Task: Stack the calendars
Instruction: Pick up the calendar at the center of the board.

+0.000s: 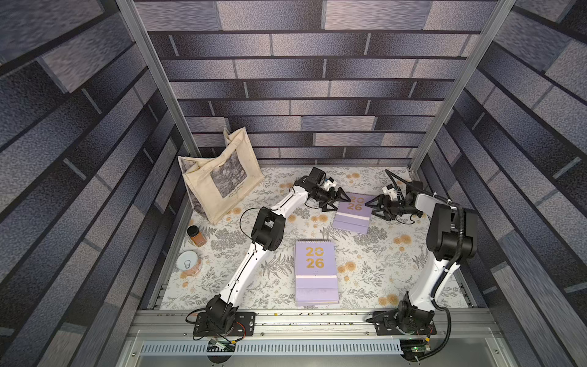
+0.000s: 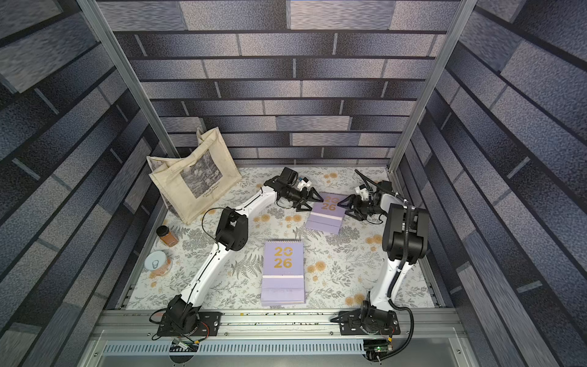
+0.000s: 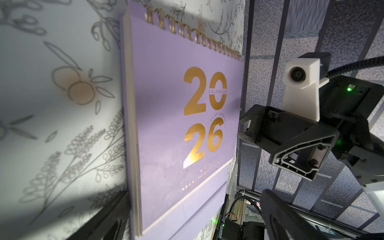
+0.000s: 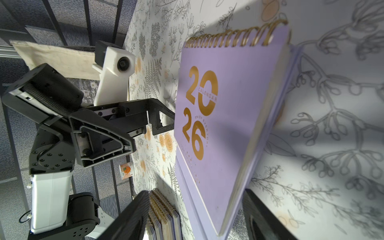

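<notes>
A lavender calendar (image 1: pixel 353 212) (image 2: pixel 327 213) with gold "20 26" lies on the flowered mat at the far middle. My left gripper (image 1: pixel 341 203) (image 3: pixel 191 218) is at its left edge, open, with that edge between the spread fingers (image 3: pixel 280 216). My right gripper (image 1: pixel 374 210) (image 4: pixel 195 218) faces it from the right, open, with the calendar's (image 4: pixel 224 124) near edge between its fingers (image 4: pixel 128 218). Closer to the front lies a stack of calendars (image 1: pixel 316 273) (image 2: pixel 283 273) with a lavender one on top. Its spiral edges (image 4: pixel 164 214) show in the right wrist view.
A cream tote bag (image 1: pixel 219 178) stands at the back left. A brown spice jar (image 1: pixel 197 235) and a tin can (image 1: pixel 189 264) sit along the left edge. The metal rail (image 1: pixel 317 321) with both arm bases runs along the front.
</notes>
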{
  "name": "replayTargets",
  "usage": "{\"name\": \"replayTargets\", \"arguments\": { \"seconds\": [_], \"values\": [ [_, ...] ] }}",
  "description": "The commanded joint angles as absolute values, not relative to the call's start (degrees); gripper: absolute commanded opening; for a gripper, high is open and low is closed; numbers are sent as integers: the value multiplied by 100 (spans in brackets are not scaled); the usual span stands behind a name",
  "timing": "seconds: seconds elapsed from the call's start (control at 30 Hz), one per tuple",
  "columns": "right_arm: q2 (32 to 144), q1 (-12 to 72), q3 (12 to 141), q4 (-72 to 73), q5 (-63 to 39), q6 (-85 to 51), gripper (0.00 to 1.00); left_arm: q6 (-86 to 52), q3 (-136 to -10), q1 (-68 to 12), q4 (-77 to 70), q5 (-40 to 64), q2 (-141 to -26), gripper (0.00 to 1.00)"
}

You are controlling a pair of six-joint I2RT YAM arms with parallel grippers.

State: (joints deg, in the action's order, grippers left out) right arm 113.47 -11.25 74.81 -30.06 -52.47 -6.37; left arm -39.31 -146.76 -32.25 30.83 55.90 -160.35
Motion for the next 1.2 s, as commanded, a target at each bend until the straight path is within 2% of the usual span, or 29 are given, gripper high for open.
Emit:
{"name": "replayTargets", "arguments": {
  "seconds": [0.0, 0.33, 0.47, 0.87, 1.17],
  "values": [
    [11376, -756, 7396, -2949, -6105, -676, 73, -3967, -14755, -3494, 2894, 5742, -16360, 100],
    [11507, -706, 7317, -2395, -6345, -1126, 70, -3992, -14752, -3494, 2857, 5755, -16365, 100],
    [11411, -670, 7252, -2302, -6396, -1213, 66, -4049, -14755, -3498, 2817, 5775, -16395, 100],
    [11558, -623, 7286, -2141, -5972, -1472, 63, -4034, -14752, -3480, 2850, 5791, -16390, 100],
    [11813, -624, 7256, -1742, -5825, -1892, 41, -3948, -14747, -3444, 2959, 5784, -16361, 100]
  ]
}}
